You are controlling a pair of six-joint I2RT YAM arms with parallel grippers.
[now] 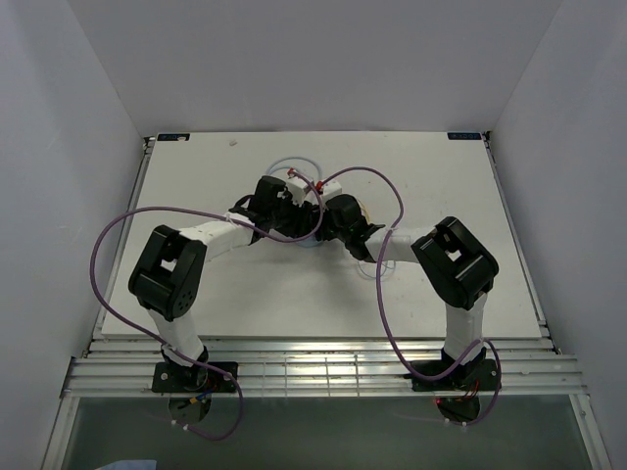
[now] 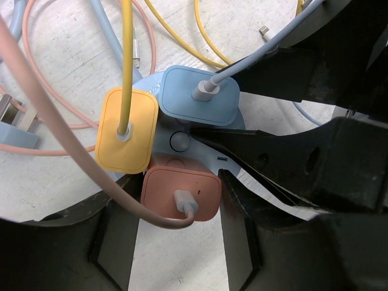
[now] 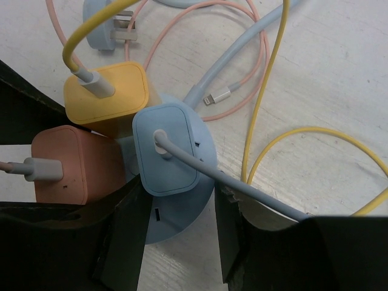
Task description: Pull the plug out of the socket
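The socket point(image 3: 182, 227) lies flat on the table point(image 1: 294, 304), its near rim between the fingers point(image 3: 121, 254) of the right gripper point(image 3: 182, 194), which stand apart. Just ahead of those fingertips sits the blue plug point(image 3: 163, 148); one finger touches its corner, the other is clear. The left gripper point(image 2: 179, 197) straddles the pink plug point(image 2: 176, 182), fingers close against both sides; whether they squeeze it I cannot tell. The yellow plug point(image 2: 126, 130) stands ahead and left of that gripper. Loose cords point(image 3: 273, 91) lie beyond
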